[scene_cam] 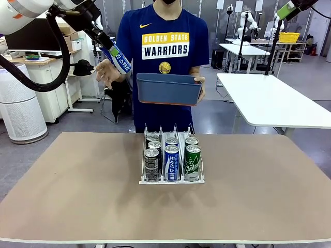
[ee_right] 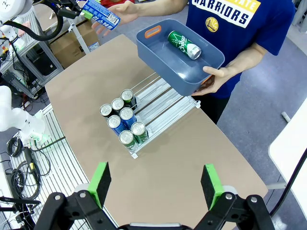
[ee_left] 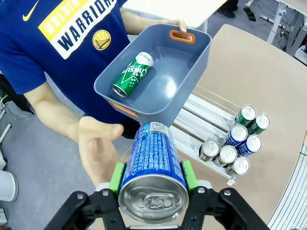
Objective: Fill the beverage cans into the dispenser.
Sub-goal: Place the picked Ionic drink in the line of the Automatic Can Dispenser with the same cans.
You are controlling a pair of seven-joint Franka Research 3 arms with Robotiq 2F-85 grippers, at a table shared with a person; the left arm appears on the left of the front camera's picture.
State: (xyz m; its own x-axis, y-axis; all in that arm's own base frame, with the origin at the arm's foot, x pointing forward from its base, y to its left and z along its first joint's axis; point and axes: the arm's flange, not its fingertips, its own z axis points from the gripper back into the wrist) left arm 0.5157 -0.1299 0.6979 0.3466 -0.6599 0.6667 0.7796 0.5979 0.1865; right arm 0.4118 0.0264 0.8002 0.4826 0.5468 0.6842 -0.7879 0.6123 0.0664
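At left, we see the left pincer [ee_left: 152, 178] clamped on a slim blue-and-white lettered metal can [scene_cam: 120, 60], high beside a person's open hand [scene_cam: 106, 72]. At centre, the person holds a blue-grey rectangular plastic bin [scene_cam: 168, 89] with a green can [ee_left: 133, 74] lying inside. In front of it, seven cans [scene_cam: 171, 157] stand in the white three-lane wire dispenser [scene_cam: 170, 181] on the tan worktop [scene_cam: 77, 186]. At right, the right pincer [ee_right: 156, 184] hangs over the worktop, jaws apart.

Bin: blue-grey plastic bin [scene_cam: 168, 89], up in the air off the table, level with the person's waist, orange handle slots [ee_left: 182, 36] showing.
Table: tan table [scene_cam: 72, 196], wide and flat.
Person: standing at the far side, blue shirt [scene_cam: 164, 26] with yellow-and-white lettering.
Background: white table [scene_cam: 274, 98] right, air purifier [scene_cam: 20, 111] left, yellow crate [scene_cam: 288, 37] far back.
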